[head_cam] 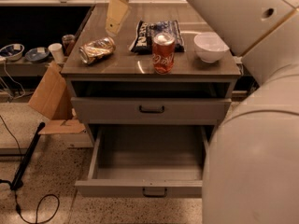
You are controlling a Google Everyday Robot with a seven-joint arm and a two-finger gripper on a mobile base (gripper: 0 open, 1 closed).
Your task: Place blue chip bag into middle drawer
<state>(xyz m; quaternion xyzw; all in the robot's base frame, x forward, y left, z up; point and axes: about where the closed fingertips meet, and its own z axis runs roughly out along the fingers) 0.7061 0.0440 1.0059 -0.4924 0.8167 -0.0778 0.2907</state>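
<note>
The blue chip bag [145,33] is a dark-blue, crinkled foil packet with white lettering. It lies flat on the tabletop [117,63] directly behind the red can [163,53], which hides part of its near edge, and it reaches wider than the can on both sides.

The tabletop is a glossy brown-grey surface on a grey metal cabinet. Left of the red can a crushed gold-brown can [96,50] lies on its side. Right of the can and slightly behind it stands a white bowl [211,46]; what it holds cannot be made out.

The end effector [113,24], pale tan, hangs above the tabletop behind and to the left of the red can, between the crushed can and the bag and touching neither. Whether it is open or closed cannot be told, and it holds nothing visible.

Below the red can a closed drawer front [152,109] carries a dark bar handle. Lower still the middle drawer [112,189] is pulled out, its grey floor and walls in plain view.

The floor is speckled stone. Far left of the can a piece of cardboard [50,97] leans on the cabinet and a black cable [32,204] lies on the floor. The robot's white arm [252,162] fills the right side.
</note>
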